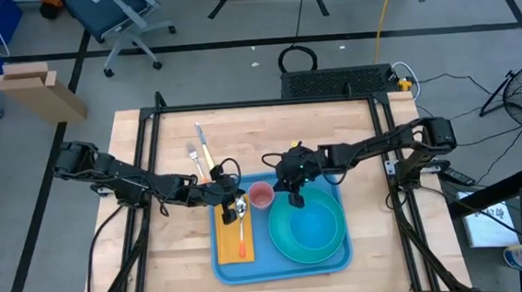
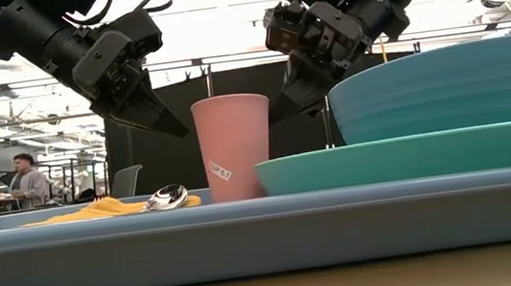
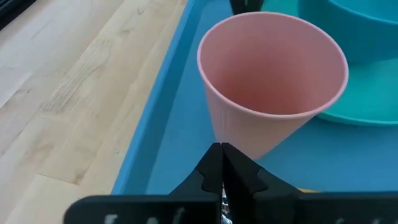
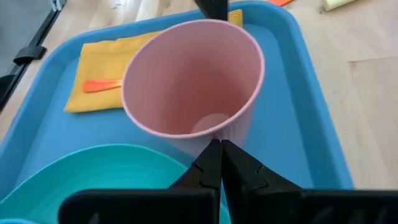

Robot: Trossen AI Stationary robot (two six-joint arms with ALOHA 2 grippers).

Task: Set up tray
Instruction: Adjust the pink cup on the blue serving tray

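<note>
On the large flat blue plastic tray (image 1: pixel 228 263), a pink plastic cup (image 1: pixel 261 196) stands upright. The left gripper (image 1: pixel 236 203) and the right gripper (image 1: pixel 296 199) flank it, both pinched together, holding nothing.

A blue tray (image 1: pixel 223 268) carries a teal plate (image 1: pixel 286 245) and teal bowl (image 1: pixel 317 223), a pale pink cup (image 1: pixel 261 196), and a yellow napkin (image 1: pixel 233 235) under an orange-handled, silver spoon (image 1: pixel 241 223), all on a light wood table (image 1: pixel 171 171).
</note>
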